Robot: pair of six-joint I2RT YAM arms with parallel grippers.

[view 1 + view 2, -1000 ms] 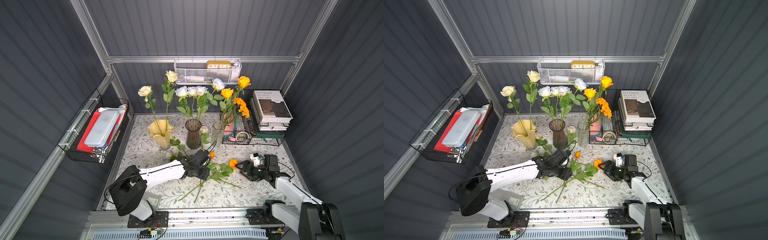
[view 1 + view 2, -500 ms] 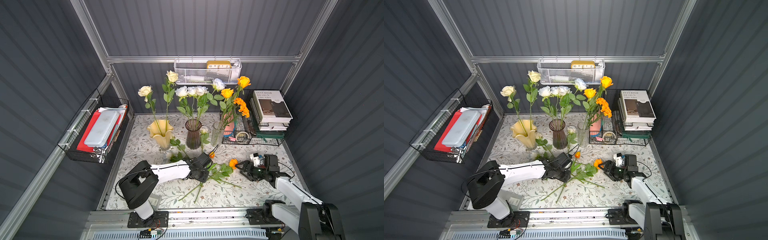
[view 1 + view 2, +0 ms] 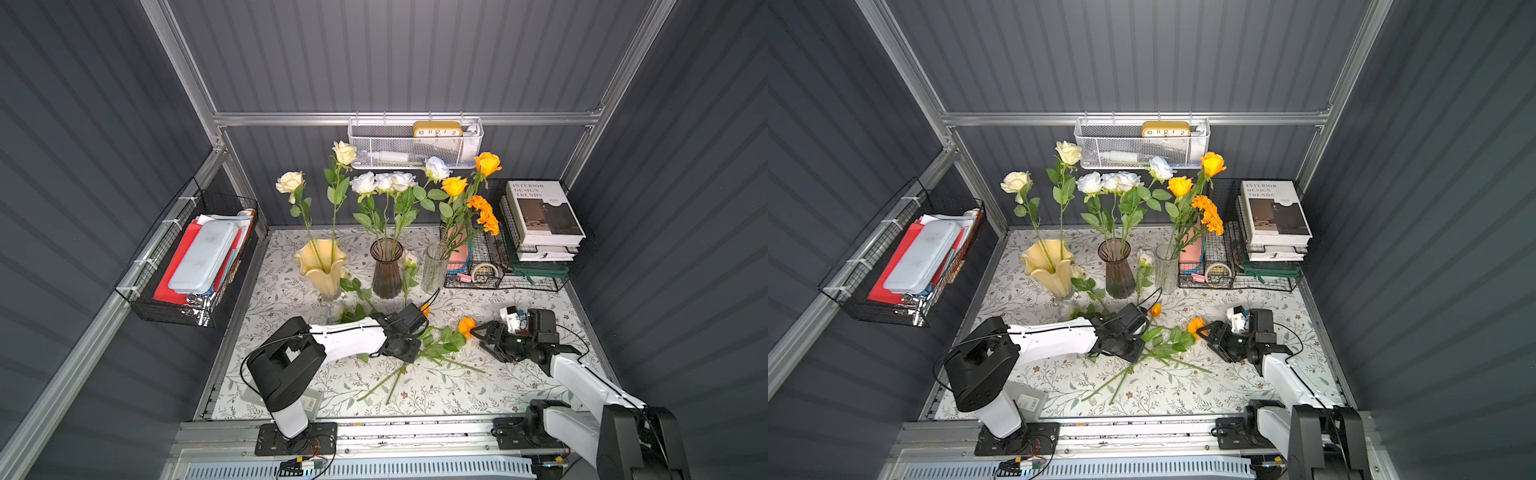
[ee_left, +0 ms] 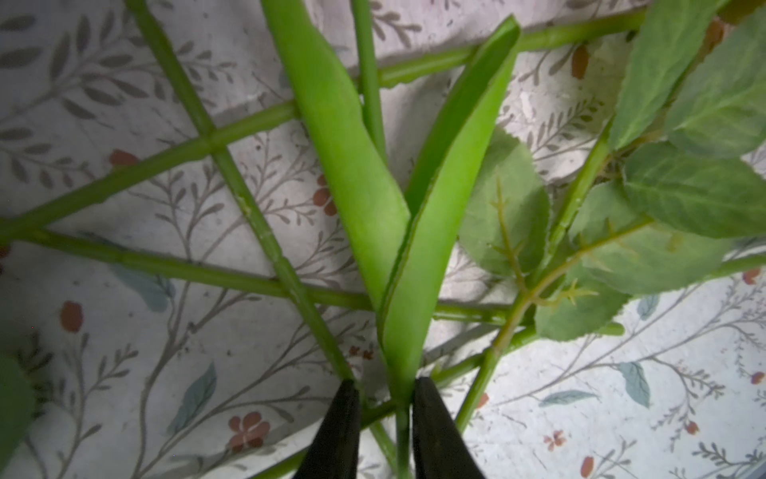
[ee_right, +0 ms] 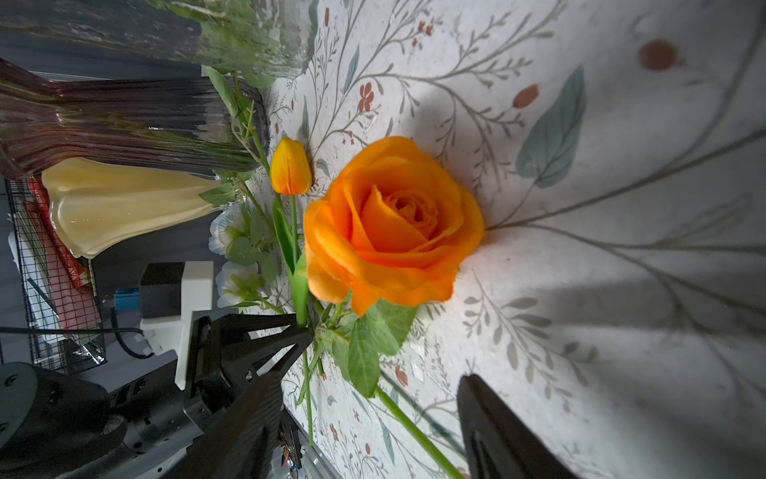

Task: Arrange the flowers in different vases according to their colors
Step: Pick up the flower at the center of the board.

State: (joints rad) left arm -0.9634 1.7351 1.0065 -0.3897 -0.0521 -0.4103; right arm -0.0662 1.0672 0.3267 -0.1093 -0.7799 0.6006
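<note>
The left gripper (image 4: 385, 387) is hanging low over the floral tablecloth (image 4: 124, 373), its black jaws standing narrowly apart around the leafy stem of the orange tulip (image 5: 290, 172), though whether they are pinching it is hard to tell. The right gripper (image 3: 478, 336) is gaping wide, holding nothing, just right of the orange rose (image 5: 393, 224). The tulip is lying mid-table among crossed stems, near the ribbed smoky purple glass vase (image 3: 386, 270), while the left jaws are hiding under the wrist in both top views.

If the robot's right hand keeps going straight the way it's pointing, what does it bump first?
Most likely the orange rose, lying on the tablecloth straight ahead of the right gripper. How far ahead is hard to judge.
</note>
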